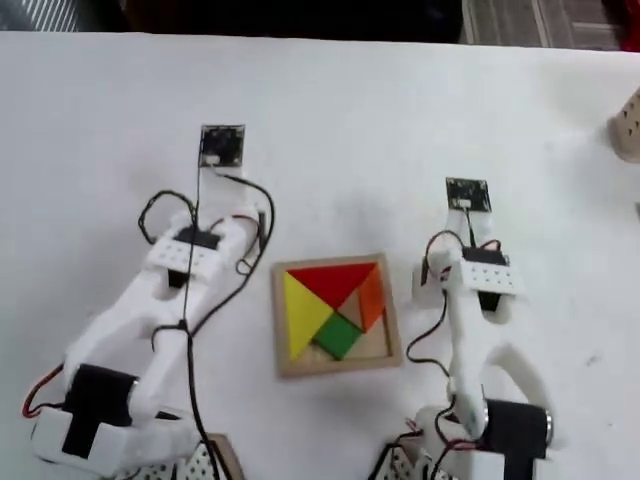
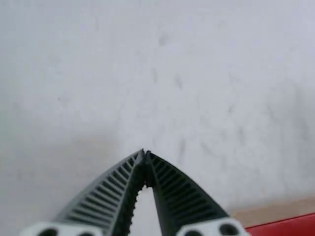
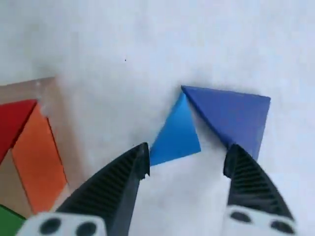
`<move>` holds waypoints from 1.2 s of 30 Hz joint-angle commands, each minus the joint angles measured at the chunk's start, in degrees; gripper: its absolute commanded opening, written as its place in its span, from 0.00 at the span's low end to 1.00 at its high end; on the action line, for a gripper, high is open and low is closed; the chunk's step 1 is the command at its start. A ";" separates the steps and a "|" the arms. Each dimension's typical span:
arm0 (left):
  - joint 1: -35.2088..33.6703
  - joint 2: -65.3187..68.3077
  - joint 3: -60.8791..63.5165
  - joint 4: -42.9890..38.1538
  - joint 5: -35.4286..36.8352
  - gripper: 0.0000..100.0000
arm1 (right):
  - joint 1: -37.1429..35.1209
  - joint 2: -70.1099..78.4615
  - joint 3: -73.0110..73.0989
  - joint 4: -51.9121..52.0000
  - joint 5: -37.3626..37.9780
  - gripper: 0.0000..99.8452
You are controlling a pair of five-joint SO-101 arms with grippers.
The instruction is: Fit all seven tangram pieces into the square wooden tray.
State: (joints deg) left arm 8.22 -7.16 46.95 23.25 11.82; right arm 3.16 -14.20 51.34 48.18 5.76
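Jaws of the right gripper [image 3: 187,150] stood spread wide, nothing pinched. Its dark ribbed fingers [image 3: 118,182] hung over two loose pieces on the white table [image 1: 350,130]: a light blue triangle [image 3: 174,132] and a larger dark blue triangle [image 3: 231,113], meeting at one corner. Both were flat, with matte faces and crisp edges. One fingertip sat by the light blue piece's corner, the other by the dark blue piece's point. Contact with either could not be judged.

The left gripper [image 2: 145,156] had its ribbed fingers pressed together at the tips, empty, over bare table. Beside it, cut off by the frame corner, lay a strip of the square wooden tray [image 2: 268,214] and an edge of the red triangle [image 2: 290,227].

From above, the tray lay between the two arms. The red triangle ran along its far side, with the yellow triangle [image 1: 298,315] toward the left arm, the green square [image 1: 338,336] near the middle and the orange parallelogram [image 1: 371,298] toward the right arm. Bare wood showed in the tray's near corner on the right arm's side. In the right wrist view the frame edge clipped the green square. A pale perforated object [image 1: 628,125] was cropped at the picture's right edge, its shape unclear.
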 commanded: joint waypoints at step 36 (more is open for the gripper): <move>0.48 -0.13 -2.46 0.62 -0.62 0.02 | -7.87 2.95 -5.01 2.33 11.96 0.18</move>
State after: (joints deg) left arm 8.13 -7.16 46.95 23.78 11.74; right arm -5.80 -8.57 46.33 50.81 18.42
